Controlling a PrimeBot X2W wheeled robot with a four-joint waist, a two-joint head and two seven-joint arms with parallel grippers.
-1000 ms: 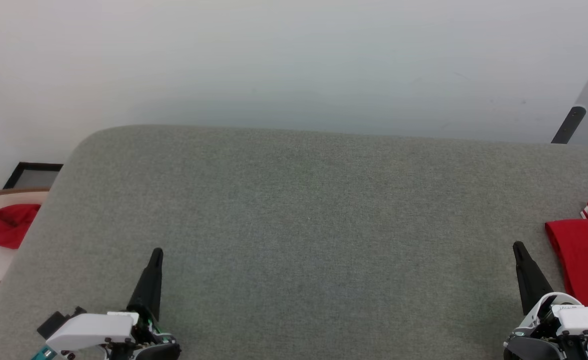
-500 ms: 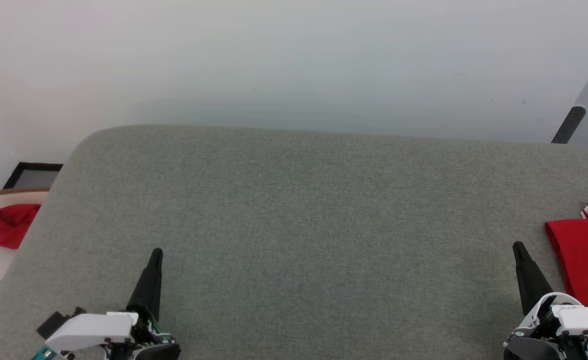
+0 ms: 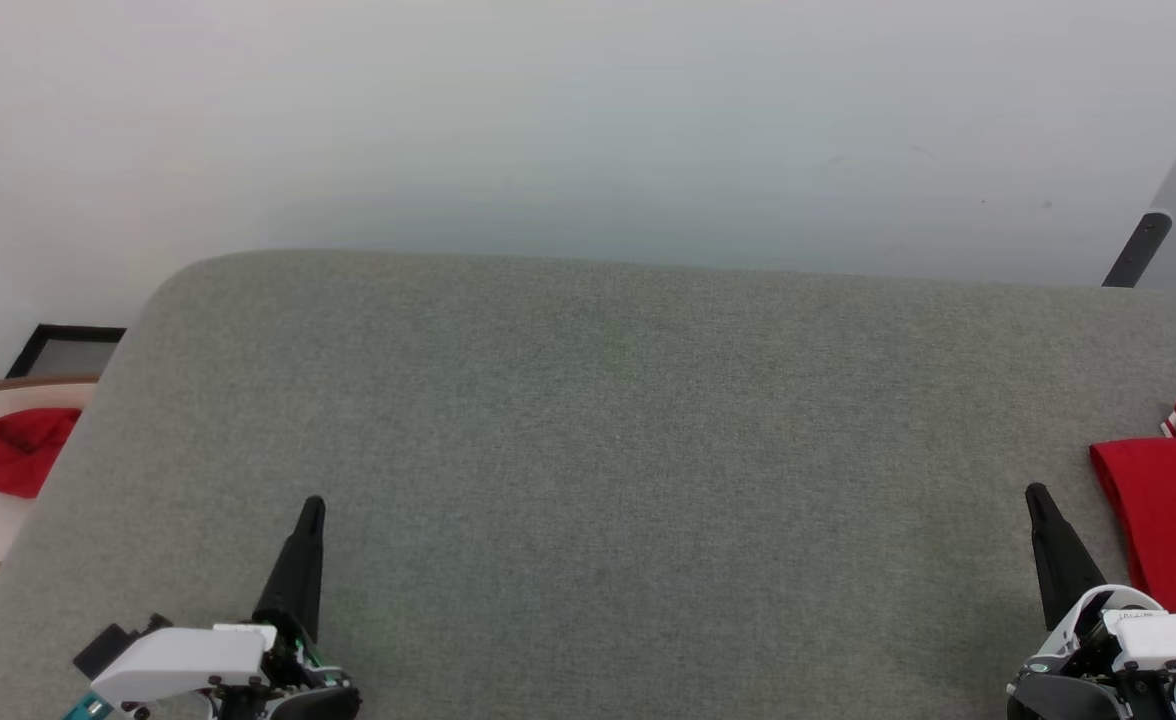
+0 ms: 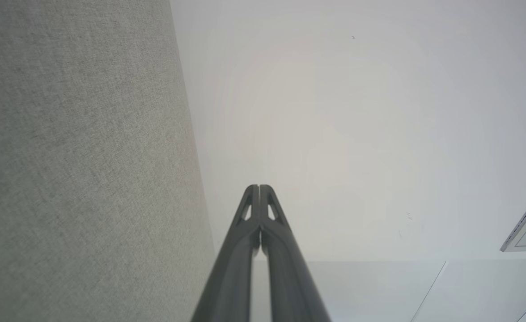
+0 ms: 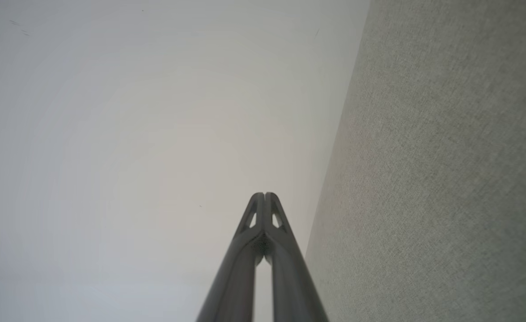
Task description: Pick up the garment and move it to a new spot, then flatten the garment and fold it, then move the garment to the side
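Nothing has moved since the earlier frames. At 7 o'clock the left claw (image 3: 314,505) and at 5 o'clock the right claw (image 3: 1036,492) are pressed fully closed and empty, fingers pointing to 12 over the grey fabric-covered table (image 3: 588,420). They are probably parked because the work looks finished. At 3 o'clock, just beside the right claw, the bright red jersey garment (image 3: 1158,520) lies folded and set aside. Its visible edge runs roughly 12-to-6 with the striped trim toward 12, and the frame cuts off the rest.
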